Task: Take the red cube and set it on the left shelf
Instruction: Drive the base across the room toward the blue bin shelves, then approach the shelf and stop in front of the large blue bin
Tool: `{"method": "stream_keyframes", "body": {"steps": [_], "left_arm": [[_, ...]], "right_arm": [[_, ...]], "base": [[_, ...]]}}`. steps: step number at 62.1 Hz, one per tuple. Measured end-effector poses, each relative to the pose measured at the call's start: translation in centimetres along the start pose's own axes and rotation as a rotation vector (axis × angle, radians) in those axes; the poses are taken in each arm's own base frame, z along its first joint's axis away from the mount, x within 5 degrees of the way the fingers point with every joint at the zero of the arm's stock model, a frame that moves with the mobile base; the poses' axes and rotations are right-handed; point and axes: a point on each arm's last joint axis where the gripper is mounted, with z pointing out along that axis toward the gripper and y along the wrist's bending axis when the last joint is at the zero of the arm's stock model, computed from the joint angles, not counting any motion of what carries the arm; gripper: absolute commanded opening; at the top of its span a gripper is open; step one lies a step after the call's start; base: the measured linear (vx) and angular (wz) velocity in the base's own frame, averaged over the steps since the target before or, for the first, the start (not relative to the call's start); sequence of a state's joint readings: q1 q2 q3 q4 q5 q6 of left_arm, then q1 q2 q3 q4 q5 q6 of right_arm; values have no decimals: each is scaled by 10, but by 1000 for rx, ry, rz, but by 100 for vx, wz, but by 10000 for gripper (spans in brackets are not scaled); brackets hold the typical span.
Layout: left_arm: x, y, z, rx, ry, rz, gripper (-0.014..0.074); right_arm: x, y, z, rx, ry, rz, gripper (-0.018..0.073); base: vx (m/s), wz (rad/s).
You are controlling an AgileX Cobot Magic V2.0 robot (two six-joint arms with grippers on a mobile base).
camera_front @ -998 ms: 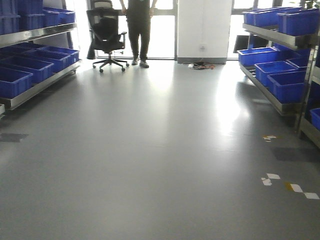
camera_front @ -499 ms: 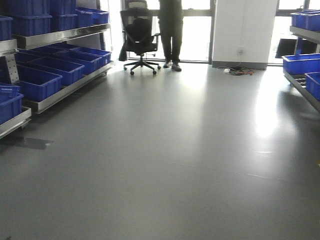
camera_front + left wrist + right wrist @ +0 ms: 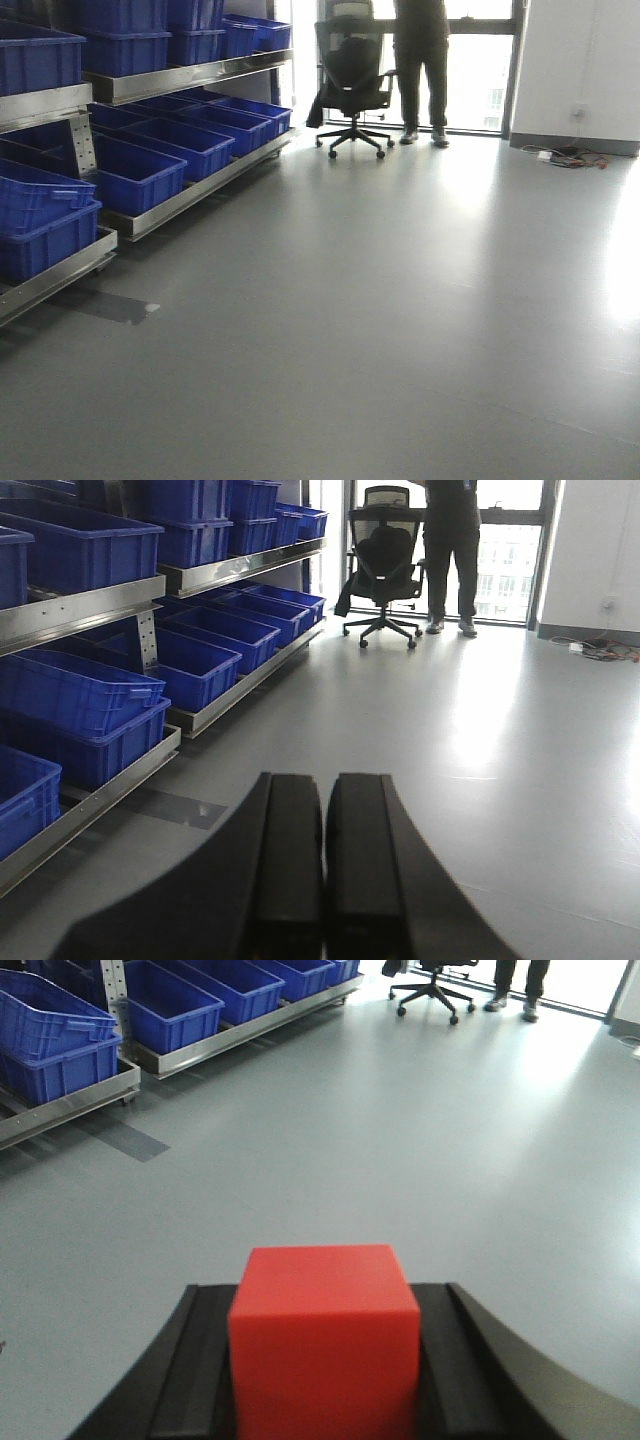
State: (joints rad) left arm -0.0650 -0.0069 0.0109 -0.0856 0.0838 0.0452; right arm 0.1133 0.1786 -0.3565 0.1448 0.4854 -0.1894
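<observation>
Firstly, from the front view: grey floor stretching to bright windows. Along the left, a steel shelf with 2 tiers showing, both loaded with blue bins. At the far end, a black chair, and just behind it a person in dark clothes, head out of frame. On the right, a white wall with cables at its foot. Near the shelf's base, a dark patch on the floor.

Next, from the left wrist view: left gripper low in the centre, its 2 black fingers pressed flat together, clenched on nothing. Points down the room over bare floor. To its left, the shelf with bins on both tiers. Further off, the chair and the person by the windows.

Lastly, from the right wrist view: right gripper at the bottom edge, grasping the red cube, with 1 black finger against each side face. Holds it level above the floor, top and front faces showing. In the upper left corner, the shelf and bins, well apart from the cube. Along the top edge, the chair's base and the person's shoes.
</observation>
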Motion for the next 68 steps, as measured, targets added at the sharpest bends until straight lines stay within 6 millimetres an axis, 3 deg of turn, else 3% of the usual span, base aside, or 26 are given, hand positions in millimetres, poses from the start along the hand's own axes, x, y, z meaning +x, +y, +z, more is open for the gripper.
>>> {"method": "stream_keyframes", "body": {"steps": [38, 68], "left_arm": [[0, 0, 0, 0, 0, 0, 102], [0, 0, 0, 0, 0, 0, 101]], "right_arm": [[0, 0, 0, 0, 0, 0, 86], [0, 0, 0, 0, 0, 0, 86]], "base": [[62, 28], [59, 67]]}}
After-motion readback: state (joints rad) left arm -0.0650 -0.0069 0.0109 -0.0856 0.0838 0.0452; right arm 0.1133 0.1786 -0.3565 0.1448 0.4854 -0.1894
